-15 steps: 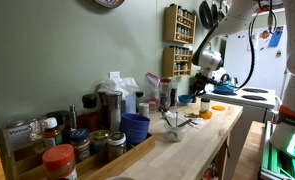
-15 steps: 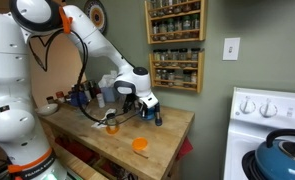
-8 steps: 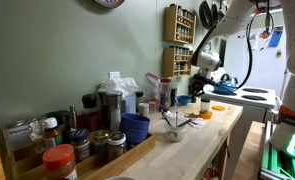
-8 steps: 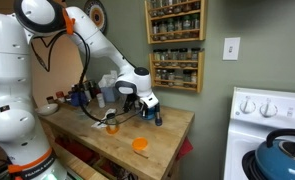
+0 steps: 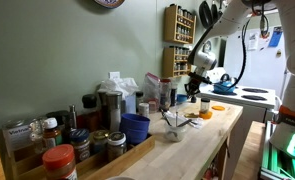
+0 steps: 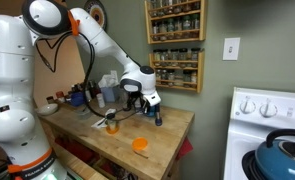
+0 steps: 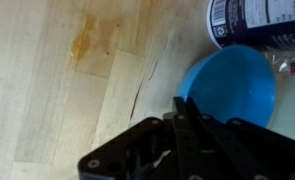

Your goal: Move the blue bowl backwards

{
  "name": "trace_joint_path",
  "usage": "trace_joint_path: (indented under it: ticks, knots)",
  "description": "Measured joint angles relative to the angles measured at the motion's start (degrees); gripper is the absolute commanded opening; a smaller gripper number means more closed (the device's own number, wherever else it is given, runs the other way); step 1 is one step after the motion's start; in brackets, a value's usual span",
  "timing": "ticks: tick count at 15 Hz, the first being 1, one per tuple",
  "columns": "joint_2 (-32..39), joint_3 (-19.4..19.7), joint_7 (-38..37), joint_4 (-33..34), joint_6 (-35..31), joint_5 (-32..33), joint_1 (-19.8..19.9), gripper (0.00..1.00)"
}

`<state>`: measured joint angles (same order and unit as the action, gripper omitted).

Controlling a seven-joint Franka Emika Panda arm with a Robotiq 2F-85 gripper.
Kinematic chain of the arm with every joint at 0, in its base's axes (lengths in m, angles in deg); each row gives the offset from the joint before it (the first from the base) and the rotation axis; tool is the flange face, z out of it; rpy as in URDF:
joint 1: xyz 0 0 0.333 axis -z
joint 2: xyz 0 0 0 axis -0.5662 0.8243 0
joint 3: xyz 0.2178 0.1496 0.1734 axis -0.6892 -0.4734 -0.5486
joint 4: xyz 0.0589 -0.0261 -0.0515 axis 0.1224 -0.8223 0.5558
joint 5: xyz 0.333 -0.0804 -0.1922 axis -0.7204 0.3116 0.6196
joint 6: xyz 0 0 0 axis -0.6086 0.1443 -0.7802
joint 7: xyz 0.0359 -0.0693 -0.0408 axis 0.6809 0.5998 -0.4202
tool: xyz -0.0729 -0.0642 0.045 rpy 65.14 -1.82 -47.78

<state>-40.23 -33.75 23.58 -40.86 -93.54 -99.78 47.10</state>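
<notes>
Jaws first: they are nearly pressed together. The wrist view shows the black, jointed Robotiq gripper (image 7: 179,110) only as a dark mass rising from the bottom edge. Its tips lie close against the left rim of the small, low, round bright blue bowl (image 7: 232,85), and that rim is pinched between them.

The bowl sits upright on the pale wooden countertop (image 7: 57,90), its inside a smooth blue floor. Just above the bowl in that view stands a dark cylindrical can with a white printed label (image 7: 255,18) (touching the rim or a hair off it, I cannot say which). Left of the bowl a brownish stain (image 7: 84,40) marks the wood, and a thin dark crack (image 7: 142,90) runs between stain and bowl.

In both exterior views the white Franka arm (image 6: 97,45) bends down to the bowl, which there is no more than a blue fleck at the gripper's foot. A wooden spice rack full of jars (image 5: 179,25) hangs on the green wall above the bowl. In an exterior view a blue kettle with handle (image 5: 224,88) stands beyond the bowl, near it, on a white stove (image 5: 255,97). A taller dark blue cup-like container (image 5: 135,127) stands well apart from the bowl, toward the camera.
</notes>
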Motion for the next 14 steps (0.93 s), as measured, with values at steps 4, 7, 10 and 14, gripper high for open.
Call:
trace_joint_path:
  ticks: [4, 7, 10, 14]
  knots:
    - [3.2, 0.1, -3.3, 4.1, -0.1, 0.0, -0.1, 0.01]
    - [5.2, 0.2, -4.1, 6.1, -0.7, 0.0, -0.1, 0.01]
    - [6.5, 0.2, -4.3, 7.1, -1.5, 0.0, -0.1, 0.31]
    - [6.8, 0.2, -4.4, 7.4, -1.5, 0.0, -0.3, 0.58]
